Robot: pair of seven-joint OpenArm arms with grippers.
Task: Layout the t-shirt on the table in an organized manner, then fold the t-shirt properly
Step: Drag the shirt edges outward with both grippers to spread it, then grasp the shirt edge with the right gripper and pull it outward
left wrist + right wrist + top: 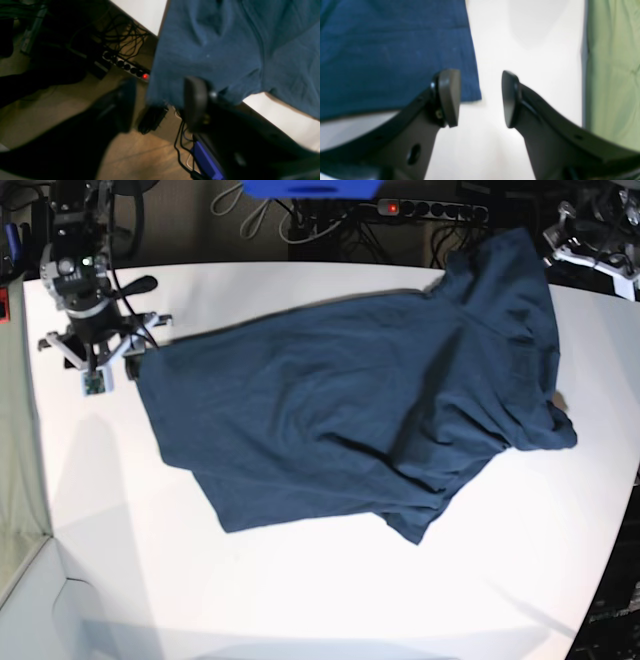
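1. The t-shirt (350, 410) lies spread on the table (300, 600), taking up the middle and the far right of the top in the base view.
2. Its long axis runs from about eight o'clock to two o'clock: one wide straight edge sits at the left, near nine o'clock, and the bunched, narrower end reaches the far right corner at about one o'clock.
3. That far end hangs over the table edge; the left wrist view shows the cloth (212, 50) drooping past the white rim toward the floor.
4. The cloth is not flat: folds and ridges gather on the right half, and a pointed flap sticks out at about five o'clock.
5. The right gripper (480, 98) hovers over bare table just beside the shirt's corner (395, 50); its jaws stand apart with nothing between them.
6. The left gripper (160, 105) is high above the table's far edge; its jaws are apart, and the cloth passes close by one finger (195, 100), though blur hides whether they touch.
7. Beneath that edge lie a power strip (127, 66) with a red light and tangled black cables (122, 37).
8. A green surface (612, 70) lies beyond the table's side at three o'clock in the right wrist view.
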